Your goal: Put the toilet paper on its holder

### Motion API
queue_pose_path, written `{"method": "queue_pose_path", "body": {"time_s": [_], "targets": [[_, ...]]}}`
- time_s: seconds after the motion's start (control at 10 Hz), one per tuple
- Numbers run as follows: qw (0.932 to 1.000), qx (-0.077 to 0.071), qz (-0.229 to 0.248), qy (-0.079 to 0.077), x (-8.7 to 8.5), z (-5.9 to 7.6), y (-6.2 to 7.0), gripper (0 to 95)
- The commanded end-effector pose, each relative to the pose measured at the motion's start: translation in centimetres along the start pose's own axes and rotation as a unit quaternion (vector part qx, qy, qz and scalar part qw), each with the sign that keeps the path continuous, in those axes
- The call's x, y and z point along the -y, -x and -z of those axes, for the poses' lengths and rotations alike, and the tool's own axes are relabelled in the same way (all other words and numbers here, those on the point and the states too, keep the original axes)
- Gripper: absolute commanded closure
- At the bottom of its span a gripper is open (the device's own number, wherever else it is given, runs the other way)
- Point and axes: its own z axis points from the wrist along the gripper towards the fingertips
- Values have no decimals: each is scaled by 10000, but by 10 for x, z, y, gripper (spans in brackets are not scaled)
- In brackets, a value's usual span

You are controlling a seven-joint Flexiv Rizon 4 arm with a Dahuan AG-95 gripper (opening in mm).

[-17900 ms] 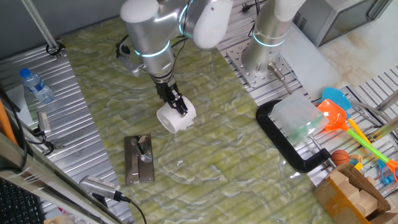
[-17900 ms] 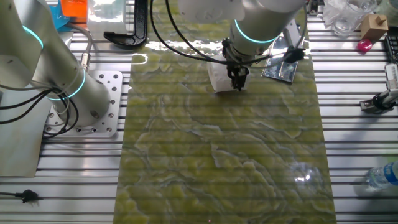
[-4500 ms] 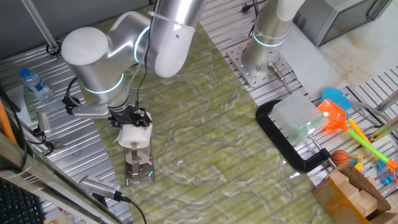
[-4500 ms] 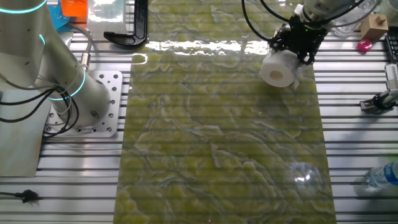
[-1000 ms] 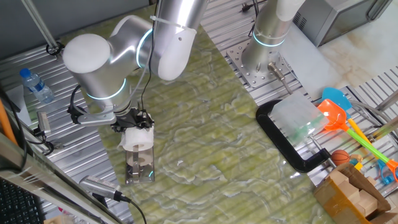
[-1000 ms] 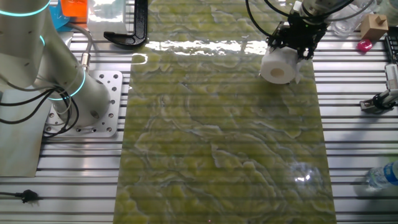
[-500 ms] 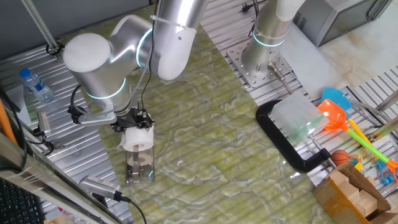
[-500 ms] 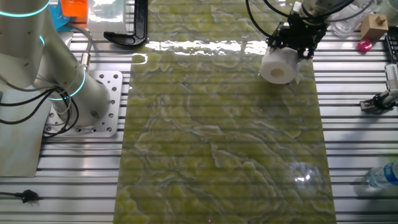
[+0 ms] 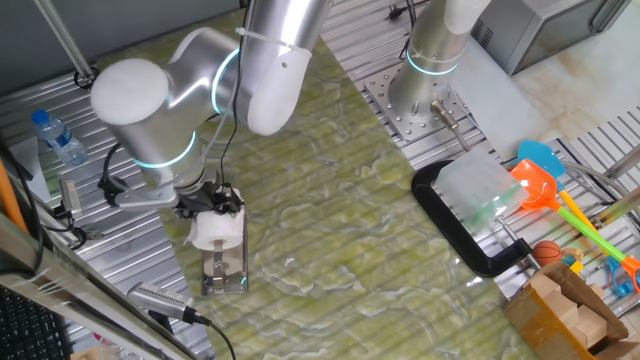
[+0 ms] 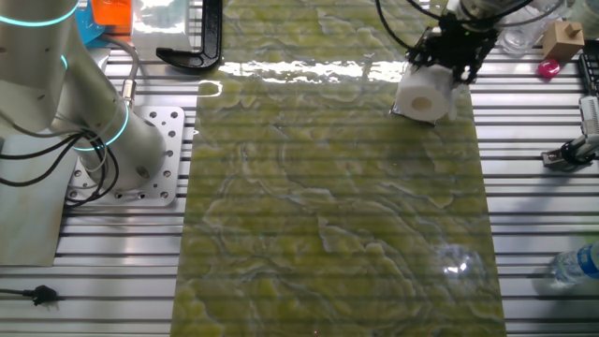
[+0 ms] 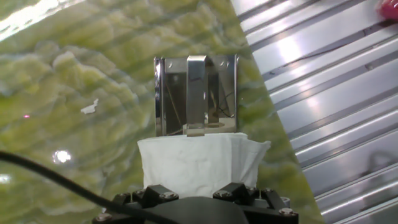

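The gripper (image 9: 211, 203) has come a little higher and closer to the holder (image 9: 224, 268) than a moment ago. Its fingers are clamped on the roll (image 9: 220, 230), which now hangs right over the near end of the holder, covering part of the plate.

In the hand view the roll (image 11: 198, 162) sits just before the holder (image 11: 196, 93), in line with its post (image 11: 196, 92), but the post is not yet inside the core. I think the threading is about to begin; the alignment looks good, though the soft roll may catch on the post tip.
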Motion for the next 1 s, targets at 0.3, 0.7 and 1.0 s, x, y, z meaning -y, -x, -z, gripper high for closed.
{"method": "queue_pose_path", "body": {"time_s": [0.3,0.7,1.0], "targets": [[10000,33,-39,-28,2,-2,9,950],[9999,56,-146,-24,1,-4,19,950],[9998,78,-192,-23,0,-4,25,950]]}}
